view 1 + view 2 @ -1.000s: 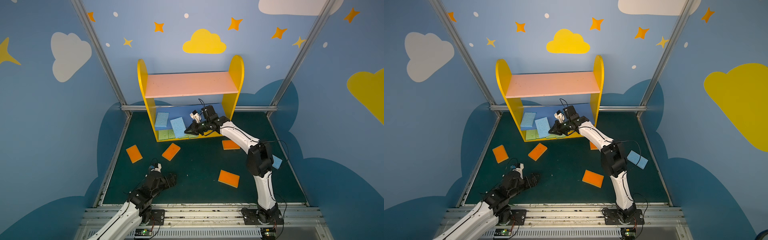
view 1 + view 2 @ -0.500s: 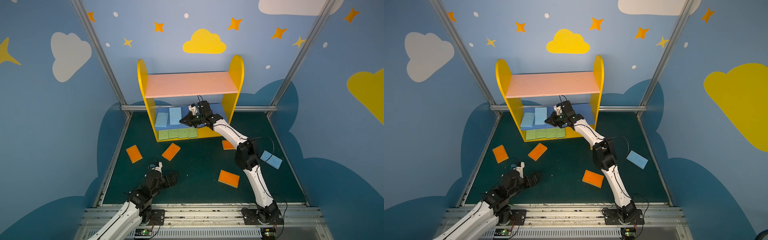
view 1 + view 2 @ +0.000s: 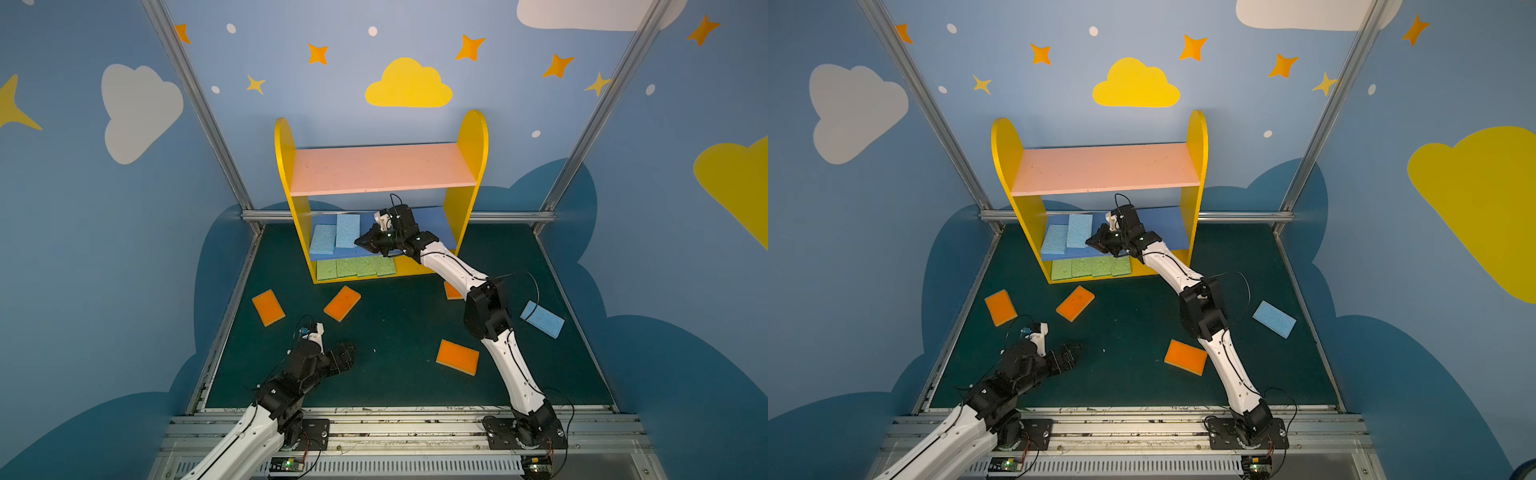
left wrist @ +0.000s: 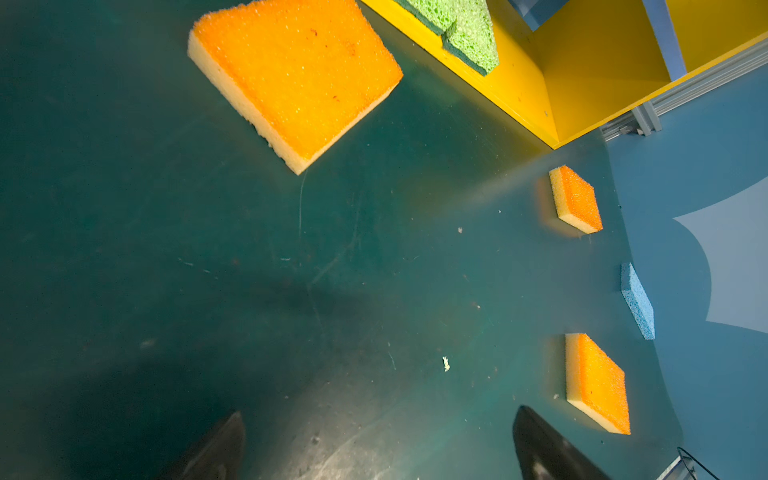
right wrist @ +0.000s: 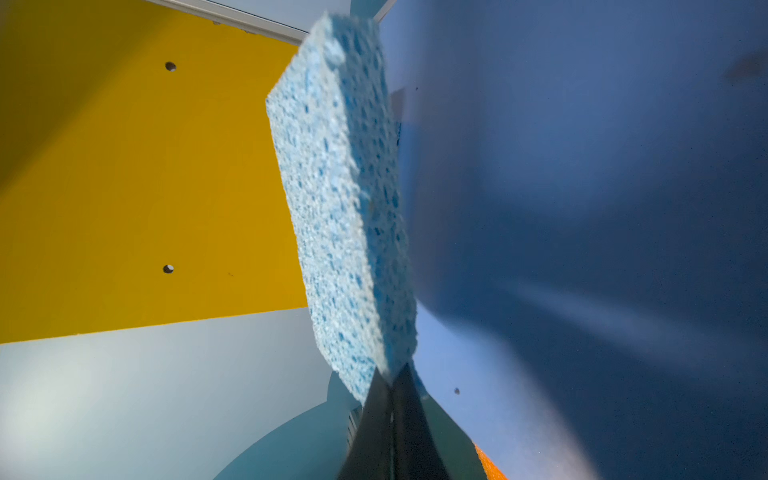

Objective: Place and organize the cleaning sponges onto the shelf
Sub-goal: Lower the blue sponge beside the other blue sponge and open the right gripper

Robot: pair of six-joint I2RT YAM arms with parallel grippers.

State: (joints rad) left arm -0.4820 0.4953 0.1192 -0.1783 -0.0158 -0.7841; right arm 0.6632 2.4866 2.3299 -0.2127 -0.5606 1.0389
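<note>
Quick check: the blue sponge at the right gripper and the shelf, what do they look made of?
The blue sponge: soft open-pored cellulose or foam, matte; irregular pits cover its face and edges.
The shelf: rigid board, probably painted wood or fibreboard, smooth with a slight sheen; drilled holes show in its yellow side panel.

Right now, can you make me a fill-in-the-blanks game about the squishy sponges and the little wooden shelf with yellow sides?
The four light green porous sponges sit in a row on the wooden shelf's ____ bottom board. The pink top board holds ____ sponges. The right gripper pinches a light blue sponge lying on the ____ middle board. On the dark green floor lie a stray light blue sponge and ____ orange sponges.
Missing words: yellow; no; blue; four.
</note>
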